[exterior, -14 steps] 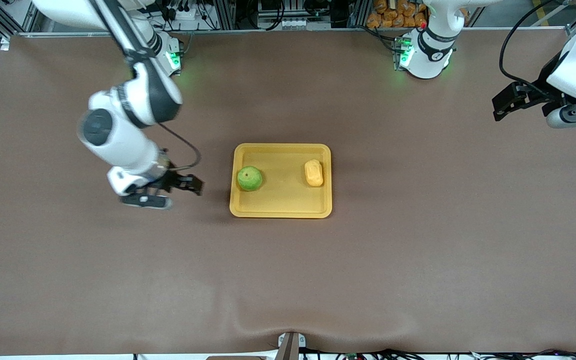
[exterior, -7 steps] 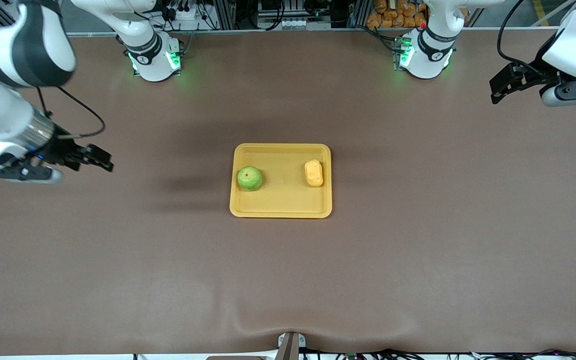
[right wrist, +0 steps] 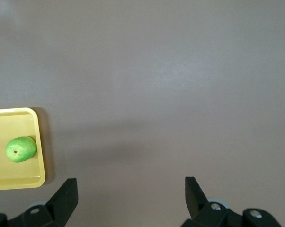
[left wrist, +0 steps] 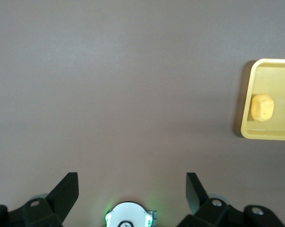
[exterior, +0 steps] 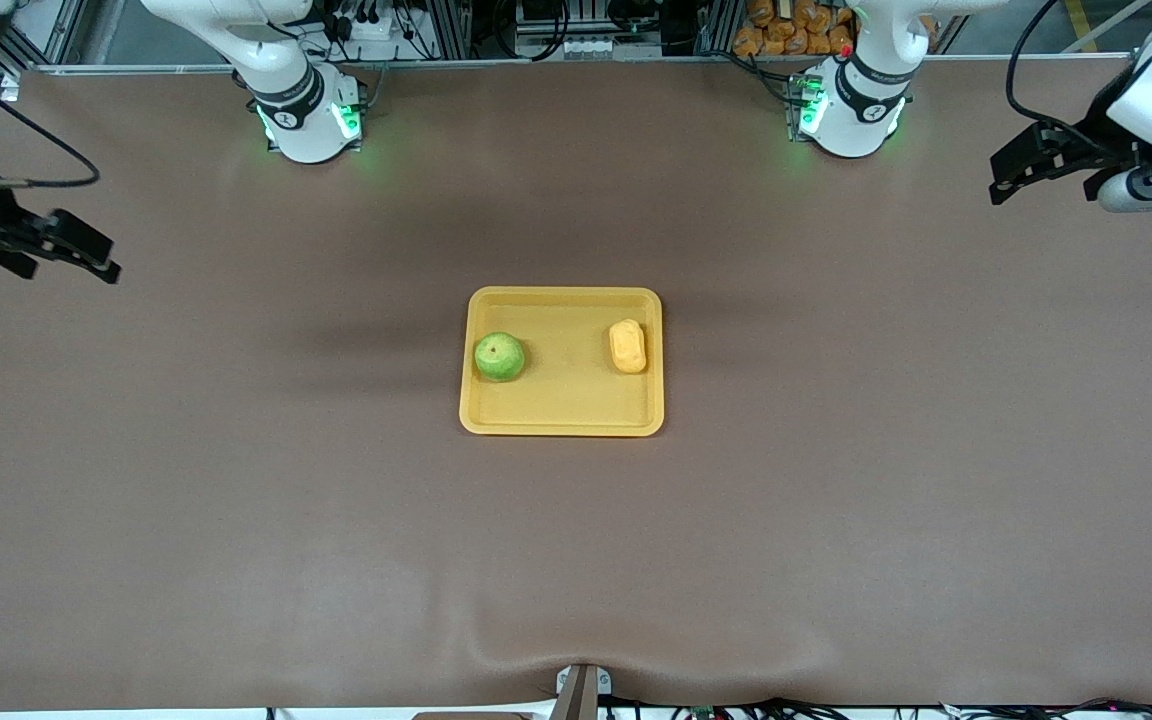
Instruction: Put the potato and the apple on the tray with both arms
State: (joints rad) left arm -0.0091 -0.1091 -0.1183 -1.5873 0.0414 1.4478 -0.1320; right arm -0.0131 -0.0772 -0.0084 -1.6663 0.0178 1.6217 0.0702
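The yellow tray (exterior: 566, 395) lies in the middle of the brown table. The green apple (exterior: 499, 356) rests on it toward the right arm's end, and the yellow-orange potato (exterior: 627, 346) toward the left arm's end. My right gripper (exterior: 101, 258) hangs open and empty over the table edge at the right arm's end, well clear of the tray. My left gripper (exterior: 998, 180) hangs open and empty over the left arm's end. The left wrist view shows its gripper (left wrist: 132, 182), the tray (left wrist: 275, 82) and the potato (left wrist: 262, 107). The right wrist view shows its gripper (right wrist: 131, 187), the tray (right wrist: 12, 125) and the apple (right wrist: 21, 149).
The two arm bases (exterior: 306, 115) (exterior: 851, 105) stand at the table's edge farthest from the front camera. Orange packets (exterior: 786, 25) sit off the table past them. The brown cloth has a wrinkle (exterior: 576, 640) near the front edge.
The right arm has swung from just beside the tray out to the right arm's end of the table. The left gripper has shifted slightly. Apple and potato have not moved.
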